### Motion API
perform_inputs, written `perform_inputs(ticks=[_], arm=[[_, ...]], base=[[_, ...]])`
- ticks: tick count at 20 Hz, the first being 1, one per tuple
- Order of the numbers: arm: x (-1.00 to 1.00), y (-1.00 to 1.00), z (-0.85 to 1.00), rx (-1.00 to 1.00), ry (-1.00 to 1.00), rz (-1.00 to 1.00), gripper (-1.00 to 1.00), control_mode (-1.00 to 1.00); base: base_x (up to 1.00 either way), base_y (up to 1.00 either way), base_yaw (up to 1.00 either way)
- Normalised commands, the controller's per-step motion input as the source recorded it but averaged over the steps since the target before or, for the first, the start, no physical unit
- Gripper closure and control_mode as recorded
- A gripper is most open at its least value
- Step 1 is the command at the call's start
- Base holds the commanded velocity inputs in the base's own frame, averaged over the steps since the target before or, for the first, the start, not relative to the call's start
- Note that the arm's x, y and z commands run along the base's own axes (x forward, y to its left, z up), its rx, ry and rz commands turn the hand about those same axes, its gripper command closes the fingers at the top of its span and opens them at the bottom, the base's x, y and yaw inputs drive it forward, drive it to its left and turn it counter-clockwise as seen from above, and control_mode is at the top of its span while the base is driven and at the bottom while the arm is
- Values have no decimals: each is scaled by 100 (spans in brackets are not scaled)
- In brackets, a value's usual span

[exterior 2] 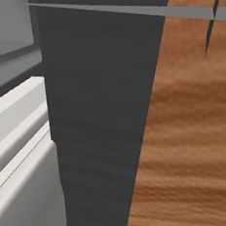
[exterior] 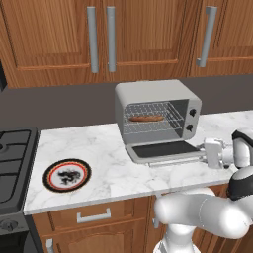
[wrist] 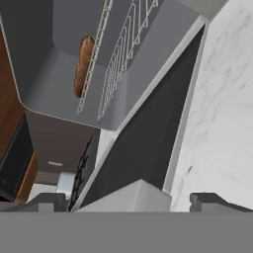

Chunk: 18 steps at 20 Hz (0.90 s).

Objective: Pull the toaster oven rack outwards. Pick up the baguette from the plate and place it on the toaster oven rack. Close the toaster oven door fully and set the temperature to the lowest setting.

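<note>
Jaws spread either side of the toaster oven door (wrist: 143,143) edge, door down flat; baguette (wrist: 83,65) on toaster oven rack (wrist: 116,59) beyond jaws.

The toaster oven (exterior: 157,94) had a smooth, matt light-grey metal shell, and its rack (exterior: 152,118) was thin bright wire. The toaster oven door (exterior: 165,149) carried a dark, dull glass pane in a grey frame. The counter (exterior: 99,153) looked like polished white marble with grey veins. The cabinets (exterior: 54,34) were brown wood with visible grain and matt grey metal handles (exterior: 92,39). The plate (exterior: 67,175) seemed glazed.
</note>
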Motion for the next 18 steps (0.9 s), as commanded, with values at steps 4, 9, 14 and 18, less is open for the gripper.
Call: perform_inputs(ticks=[4, 9, 14, 18], arm=[[0, 6, 20, 1, 0, 0, -100, -100], [24, 30, 18, -2, 0, -2, -100, -100], [55, 45, 8, -4, 0, -10, -100, -100], [48, 45, 16, -4, 0, -13, -100, -100]], base=[[0, 0, 0], [0, 0, 0], [0, 0, 0], [0, 0, 0]])
